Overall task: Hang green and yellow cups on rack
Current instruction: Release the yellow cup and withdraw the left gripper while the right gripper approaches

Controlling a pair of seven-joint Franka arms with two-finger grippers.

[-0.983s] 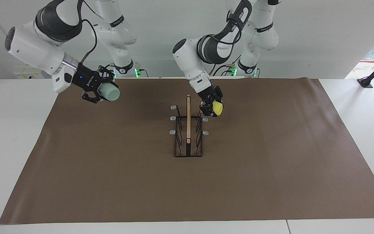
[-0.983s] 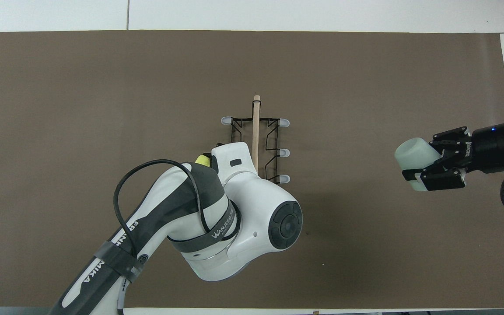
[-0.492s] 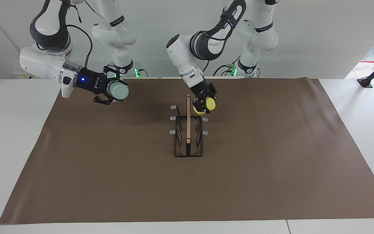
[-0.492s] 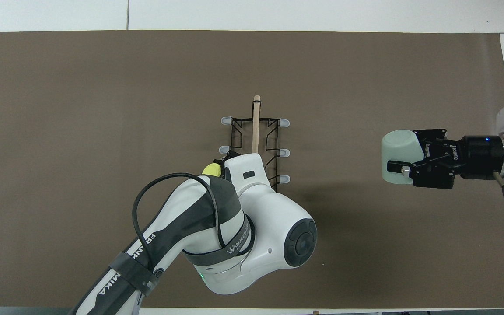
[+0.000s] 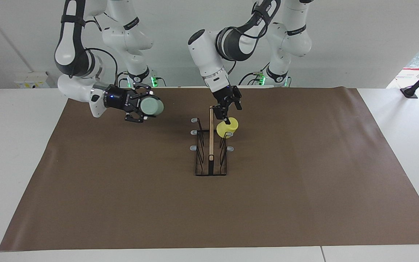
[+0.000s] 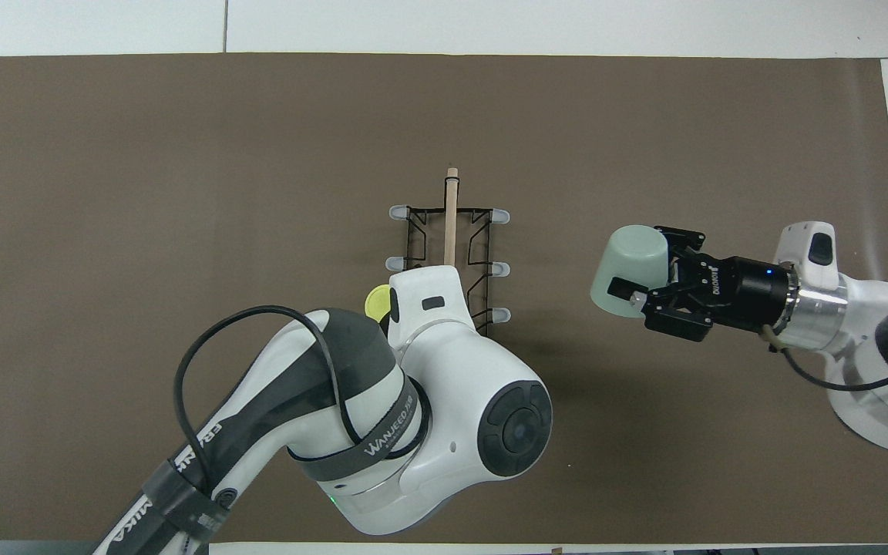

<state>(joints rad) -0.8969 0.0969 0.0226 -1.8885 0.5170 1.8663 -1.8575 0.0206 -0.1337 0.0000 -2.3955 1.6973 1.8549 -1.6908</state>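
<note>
We see the yellow cup (image 5: 227,127) inverted on a prong of the rack (image 5: 211,171), on the side toward the left arm's end. The left gripper (image 5: 227,108) sits just above it with fingers spread, apart from the cup. The right gripper (image 5: 141,107) pinches the green cup (image 5: 151,107) on its side over the brown mat (image 5: 304,189), toward the right arm's end; 5 prongs are bare.
</note>
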